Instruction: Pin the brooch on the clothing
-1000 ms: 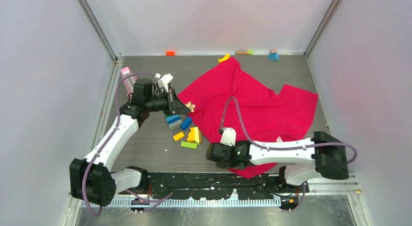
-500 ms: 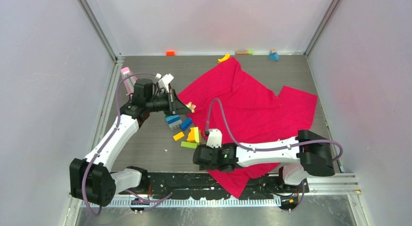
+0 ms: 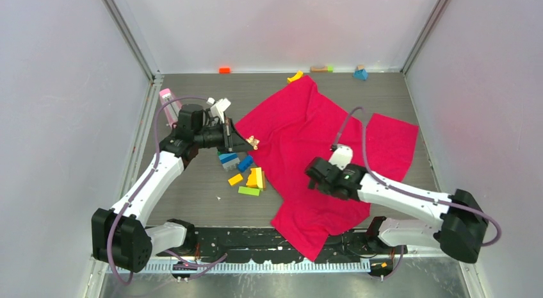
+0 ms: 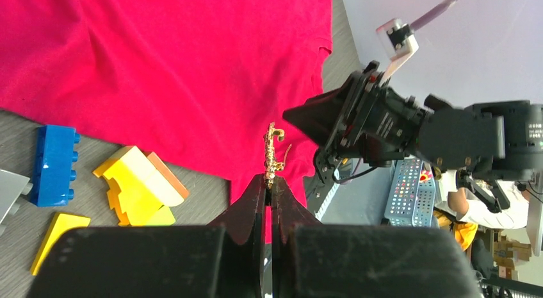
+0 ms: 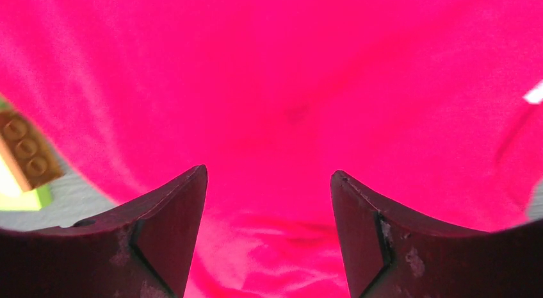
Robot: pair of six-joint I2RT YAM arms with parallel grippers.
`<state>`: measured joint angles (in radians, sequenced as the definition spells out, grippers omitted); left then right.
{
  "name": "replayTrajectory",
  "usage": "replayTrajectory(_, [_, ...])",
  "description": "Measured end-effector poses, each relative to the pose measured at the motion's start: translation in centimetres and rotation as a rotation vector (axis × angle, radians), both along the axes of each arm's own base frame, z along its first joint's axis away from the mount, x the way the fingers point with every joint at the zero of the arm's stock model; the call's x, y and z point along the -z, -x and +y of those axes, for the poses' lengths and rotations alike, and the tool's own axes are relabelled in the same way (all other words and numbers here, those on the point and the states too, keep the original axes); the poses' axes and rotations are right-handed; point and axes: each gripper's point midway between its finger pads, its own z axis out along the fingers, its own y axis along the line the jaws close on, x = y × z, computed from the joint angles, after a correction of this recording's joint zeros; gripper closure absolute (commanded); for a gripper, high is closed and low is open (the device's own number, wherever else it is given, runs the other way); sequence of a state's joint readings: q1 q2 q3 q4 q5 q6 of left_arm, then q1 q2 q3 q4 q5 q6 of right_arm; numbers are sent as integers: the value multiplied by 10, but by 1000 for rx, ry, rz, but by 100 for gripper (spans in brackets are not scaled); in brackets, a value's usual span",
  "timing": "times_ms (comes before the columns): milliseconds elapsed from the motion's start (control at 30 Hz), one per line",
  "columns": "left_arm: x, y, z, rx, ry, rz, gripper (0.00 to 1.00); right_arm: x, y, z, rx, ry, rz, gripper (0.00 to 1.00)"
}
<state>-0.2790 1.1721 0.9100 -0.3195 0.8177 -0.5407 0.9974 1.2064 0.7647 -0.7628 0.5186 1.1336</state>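
The clothing [image 3: 320, 128] is a crimson-red shirt spread rumpled over the middle of the table, one corner hanging past the front edge. My left gripper [image 3: 246, 142] hovers at the shirt's left edge, shut on the brooch [image 3: 253, 142]. In the left wrist view the brooch [image 4: 274, 150] looks small and golden; it stands upright out of the closed fingertips [image 4: 269, 180] above the red fabric [image 4: 179, 67]. My right gripper [image 3: 312, 172] hangs open over the shirt's front half. The right wrist view shows only red cloth [image 5: 288, 86] between its spread fingers [image 5: 173, 215].
Blue, yellow and green toy blocks [image 3: 246, 176] lie just left of the shirt, below the left gripper. More blocks [image 3: 224, 70] line the back wall. A pink-capped tube [image 3: 168, 100] stands at the left wall. In the left wrist view the right arm [image 4: 410, 125] is beyond the brooch.
The right gripper dragged the shirt's front part towards the left front, then opened, let the cloth go and moved back right over the shirt. The left arm stayed put with the brooch.
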Motion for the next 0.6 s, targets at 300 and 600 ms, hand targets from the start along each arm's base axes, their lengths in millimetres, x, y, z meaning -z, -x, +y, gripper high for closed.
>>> replayTrajectory(300, [1,1,0,-2,-6,6,100,23,7,-57,128,-33,40,41])
replayTrajectory(600, [2,3,-3,9,-6,6,100,41,6,-45,127,-61,97,55])
